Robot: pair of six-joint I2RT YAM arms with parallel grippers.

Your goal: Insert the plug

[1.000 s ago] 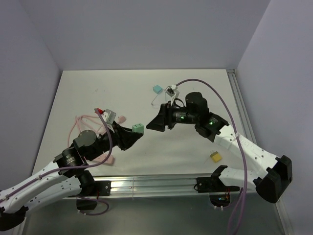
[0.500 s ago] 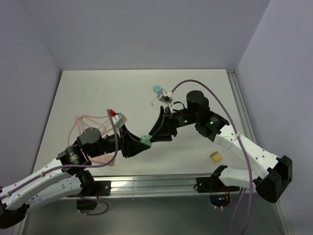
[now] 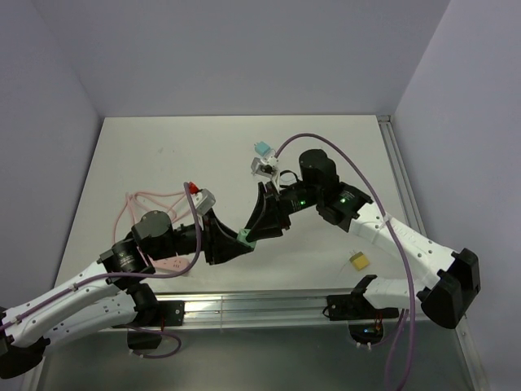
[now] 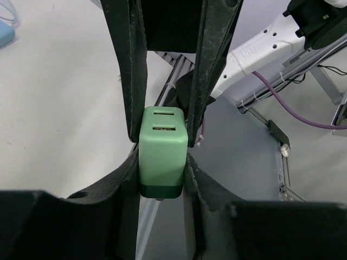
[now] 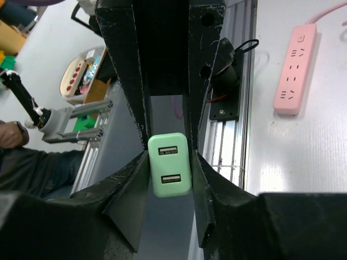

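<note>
Both arms have swung in toward each other compared to a second ago. Back then the left claw had the green plug on its own, and the right claw was hanging open a bit apart from it. Now the two claws meet nose to nose, closer to the near edge of the table, and the right one is still closing around the plug.

Count-wise: two arms, two claws, one green plug. The plug has two USB slots on the face that points at the right wrist camera. Both claws are at that one plug from opposite ends. The left has closed down to the plug's width with the body snug between its fingers. The right is not as tight yet, still closing in from both sides. The plug is held up off the table, about the middle of the near edge.

One pink power strip lies flat by the near edge on the left side, mostly tucked under the left arm in the top view. Its one pink cord loops off toward the left edge.

Other bits: one yellow block near the near right corner, well apart from the claws. One teal block sits in the far half, around the middle. One purple cable arcs over the right arm.
</note>
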